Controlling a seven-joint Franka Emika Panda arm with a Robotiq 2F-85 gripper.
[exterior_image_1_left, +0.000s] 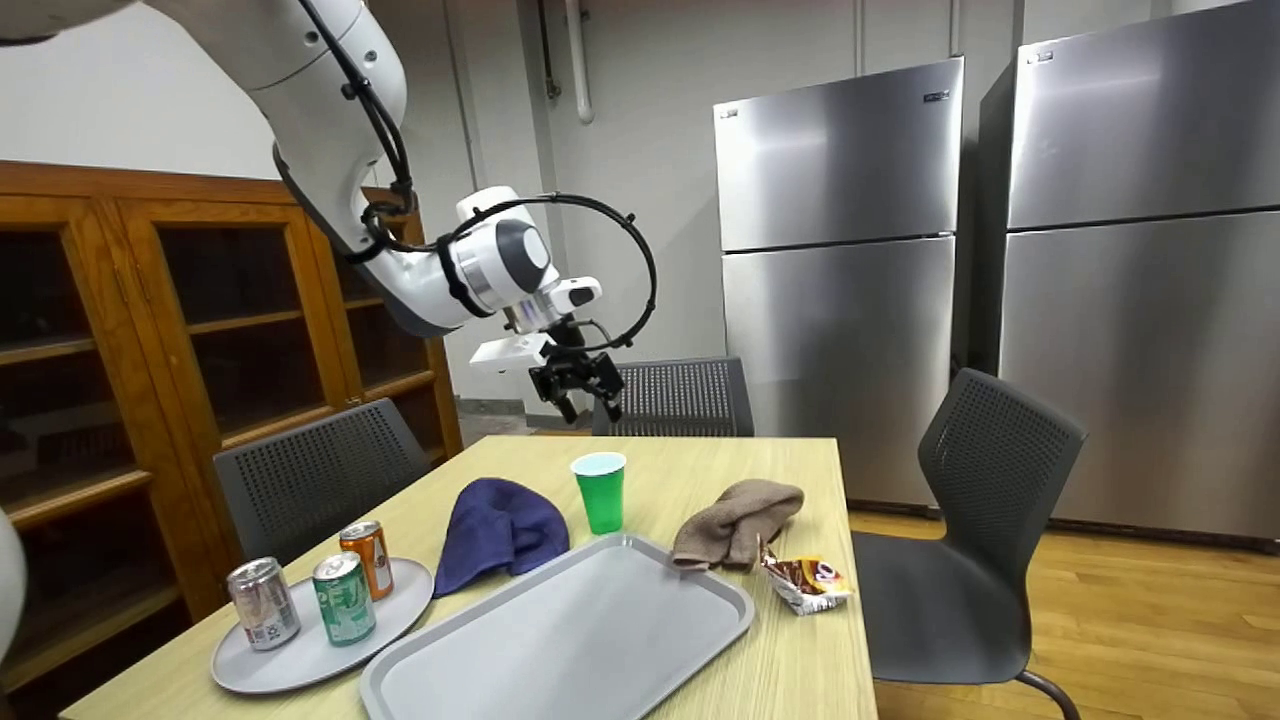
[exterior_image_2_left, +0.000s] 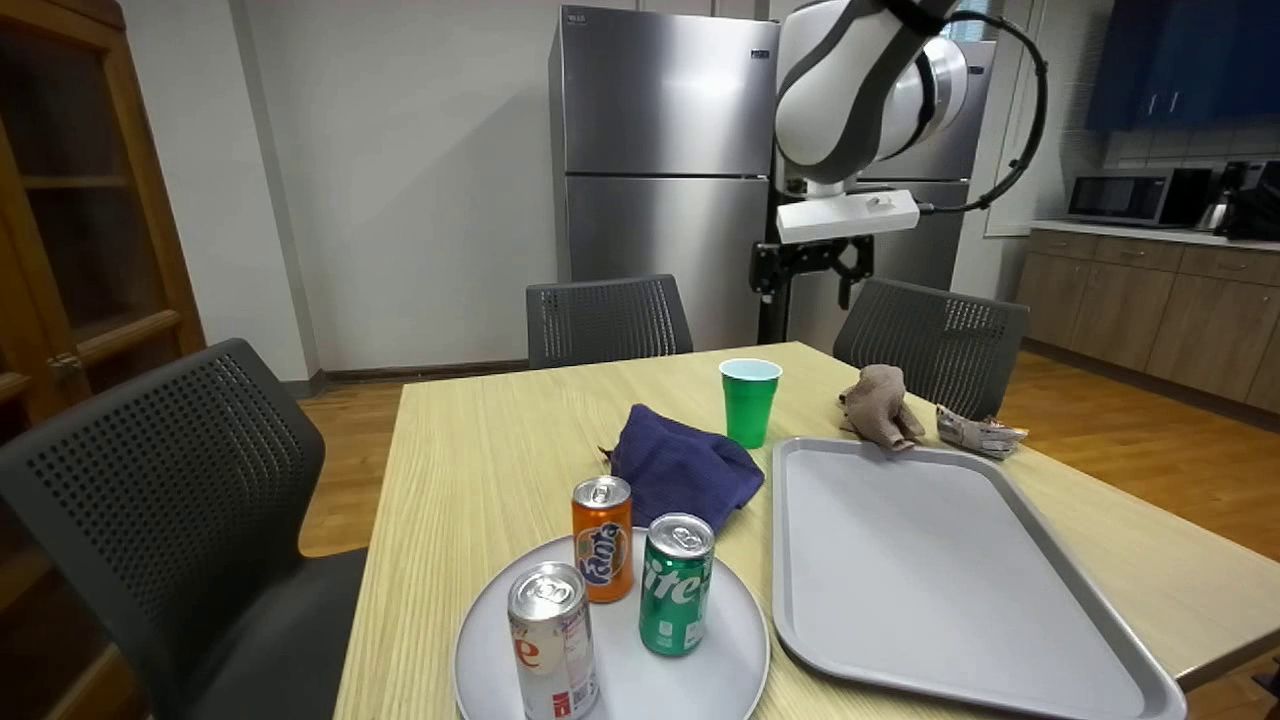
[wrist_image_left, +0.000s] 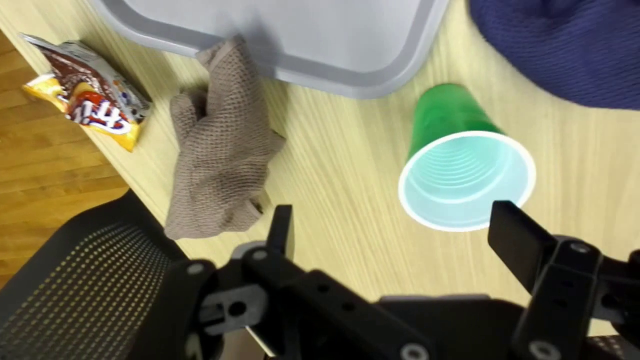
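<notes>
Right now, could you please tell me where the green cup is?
In an exterior view, the green cup stands upright on the table, between the navy cloth on its left and the brown cloth on its right, just beyond the gray tray.

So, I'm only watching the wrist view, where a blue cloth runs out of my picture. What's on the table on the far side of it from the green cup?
Observer: A round gray plate with three cans standing on it.
Operator: Neat! In my picture the jaws overlap the green cup. Are they touching it?
Observer: No. Both exterior views show the open jaws higher than its rim, with a gap between.
Operator: And what's farther off, in the room?
Observer: Two tall steel refrigerators, seen in both exterior views.
</notes>
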